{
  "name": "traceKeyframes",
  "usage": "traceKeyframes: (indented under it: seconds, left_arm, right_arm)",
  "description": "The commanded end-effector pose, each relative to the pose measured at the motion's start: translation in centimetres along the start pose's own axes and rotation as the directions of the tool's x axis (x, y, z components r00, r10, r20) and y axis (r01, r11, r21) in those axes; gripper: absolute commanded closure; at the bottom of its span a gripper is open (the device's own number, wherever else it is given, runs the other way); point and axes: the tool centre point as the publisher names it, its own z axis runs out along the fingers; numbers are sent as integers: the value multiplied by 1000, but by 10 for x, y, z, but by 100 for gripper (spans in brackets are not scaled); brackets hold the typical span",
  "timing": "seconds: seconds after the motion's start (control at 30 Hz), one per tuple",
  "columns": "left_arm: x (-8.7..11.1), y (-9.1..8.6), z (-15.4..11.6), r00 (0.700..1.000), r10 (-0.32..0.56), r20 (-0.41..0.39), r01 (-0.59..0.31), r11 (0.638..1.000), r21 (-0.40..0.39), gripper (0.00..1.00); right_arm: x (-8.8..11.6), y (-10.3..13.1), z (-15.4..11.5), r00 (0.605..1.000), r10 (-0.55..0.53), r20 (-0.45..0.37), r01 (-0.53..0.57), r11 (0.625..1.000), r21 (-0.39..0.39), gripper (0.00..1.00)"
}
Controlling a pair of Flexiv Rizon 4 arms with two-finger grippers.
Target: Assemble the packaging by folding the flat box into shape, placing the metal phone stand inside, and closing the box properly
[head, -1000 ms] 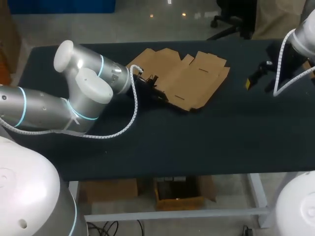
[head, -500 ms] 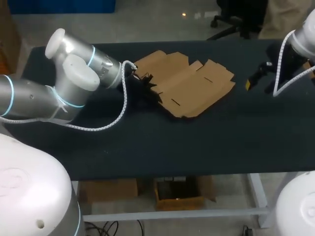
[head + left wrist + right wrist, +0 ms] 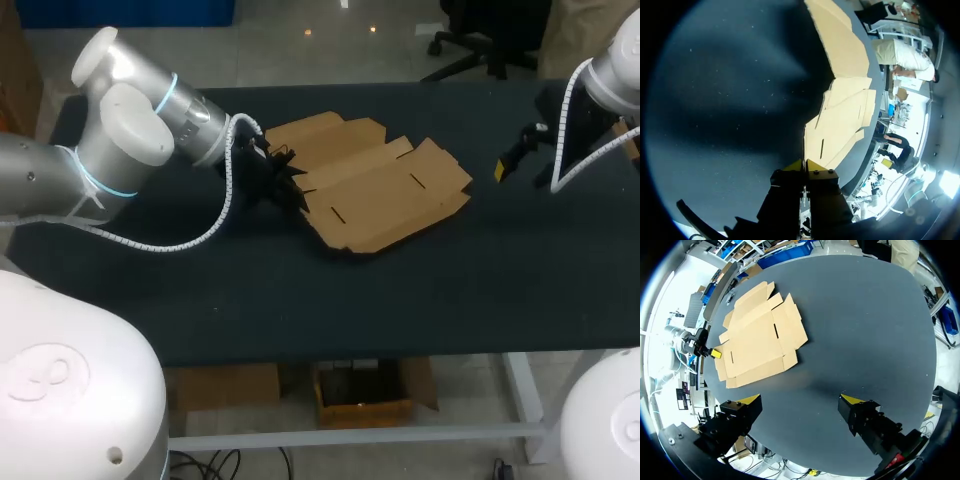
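The flat brown cardboard box (image 3: 385, 185) lies unfolded on the black table (image 3: 420, 290), a little left of its middle. My left gripper (image 3: 290, 187) is at the box's left edge, shut on a thin flap there. In the left wrist view its yellow tips (image 3: 805, 164) meet on the cardboard (image 3: 840, 120) edge. The right wrist view shows the box (image 3: 760, 340) ahead, with the left gripper (image 3: 715, 354) at its border. My right gripper (image 3: 520, 162) hangs open over the table's right side, its fingers (image 3: 747, 401) wide apart and holding nothing. No metal phone stand is in view.
Bare black table surface surrounds the box, with wide room in front but only a narrow gap between the box and my right gripper (image 3: 800, 400). My left arm (image 3: 120, 150) and its white cable lie over the table's left part.
My left arm has drawn back to the left, and the box has turned and slid towards the table's front with it. The right arm has barely moved.
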Motion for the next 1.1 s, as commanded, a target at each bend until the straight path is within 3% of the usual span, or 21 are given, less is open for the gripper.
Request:
traceKeyframes:
  seconds: [0.03, 0.3, 0.33, 0.37, 0.4, 0.43, 0.67, 1.1]
  left_arm:
    - [-4, -2, -11, 1000, 1, 25, -1, 1000, -6, 100]
    - [-18, -10, -19, 998, 1, 62, 0, 1000, -14, 98]
    - [-20, -11, -19, 998, 1, 62, 0, 1000, -16, 80]
    - [-22, -12, -20, 998, -1, 59, 3, 1000, -18, 50]
    - [-23, -13, -20, 998, -5, 58, 6, 1000, -17, 3]
    - [-25, -12, -21, 999, -9, 52, 10, 1000, -14, 0]
    - [-28, -5, -32, 999, -6, 32, 5, 1000, 29, 0]
    - [-27, 34, -43, 999, 34, 39, -39, 987, 159, 0]
  right_arm:
    - [1, -1, -2, 1000, 0, 4, 0, 1000, 3, 0]
    - [4, -2, -1, 1000, 3, 2, -3, 1000, 8, 0]
    - [4, -2, 0, 1000, 4, 2, -4, 1000, 9, 0]
    - [4, -2, 0, 1000, 4, 1, -4, 1000, 9, 0]
    - [4, -2, 0, 1000, 5, 1, -5, 1000, 10, 0]
    - [4, -2, 0, 1000, 5, 1, -5, 1000, 10, 0]
    - [4, -2, 0, 1000, 5, 1, -5, 1000, 12, 0]
    - [1, 0, 7, 1000, 4, -14, -4, 1000, 19, 0]
